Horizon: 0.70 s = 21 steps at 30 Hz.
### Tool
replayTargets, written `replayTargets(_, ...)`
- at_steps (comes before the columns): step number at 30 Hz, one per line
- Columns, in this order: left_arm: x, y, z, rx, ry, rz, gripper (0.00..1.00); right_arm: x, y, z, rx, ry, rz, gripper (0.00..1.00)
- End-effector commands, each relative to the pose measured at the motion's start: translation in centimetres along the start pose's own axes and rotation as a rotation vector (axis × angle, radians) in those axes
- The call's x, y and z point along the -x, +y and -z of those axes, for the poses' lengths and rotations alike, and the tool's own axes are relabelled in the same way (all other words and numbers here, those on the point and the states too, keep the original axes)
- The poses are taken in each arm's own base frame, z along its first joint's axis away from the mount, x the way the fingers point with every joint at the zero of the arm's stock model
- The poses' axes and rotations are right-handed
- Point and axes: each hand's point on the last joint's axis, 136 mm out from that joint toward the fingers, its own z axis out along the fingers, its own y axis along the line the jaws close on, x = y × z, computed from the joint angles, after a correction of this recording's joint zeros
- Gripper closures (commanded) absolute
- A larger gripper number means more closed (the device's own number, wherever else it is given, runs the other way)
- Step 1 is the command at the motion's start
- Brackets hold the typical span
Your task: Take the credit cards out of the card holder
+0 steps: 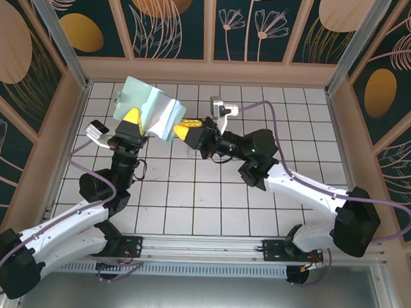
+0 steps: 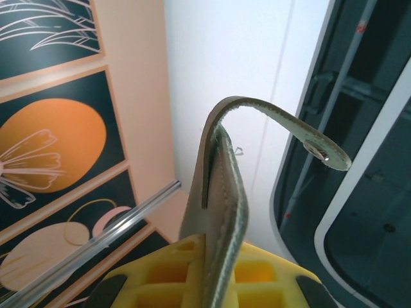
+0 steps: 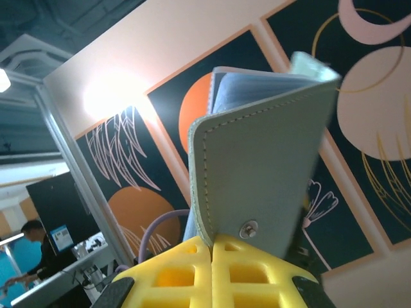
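We note left claw [image 1: 133, 116] and right claw [image 1: 183, 130] both clamped on the raised card holder [image 1: 156, 105], which seems light and floppy, best gripped at stitched edges.

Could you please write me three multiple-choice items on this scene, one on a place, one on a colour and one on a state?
1. Where is the card holder? A in a drawer; B held up between both tools; C on a shelf.
2. What colour are the tools' fingers? A yellow; B red; C white.
3. How is the right tool? A wide open; B shut on a black card; C shut on the card holder.
Answers: 1 B, the left tool and the right one each grip an edge. 2 A, yellow shows at both wrists. 3 C, it pinches the holder beside the snap.
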Motion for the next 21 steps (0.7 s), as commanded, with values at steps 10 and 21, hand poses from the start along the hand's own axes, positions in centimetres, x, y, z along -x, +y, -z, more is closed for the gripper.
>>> replayTargets(10,-0.5,-0.4,-0.4,-0.023,0.026,-0.024,1.0,1.7,0.2,-0.5,-0.102,-0.015,0.108,0.87)
replayTargets(21,-0.7,-2.0,-0.7,-0.081,0.048,-0.025,1.0,1.5,-1.4,-0.4,-0.166,-0.023,0.092,0.83)
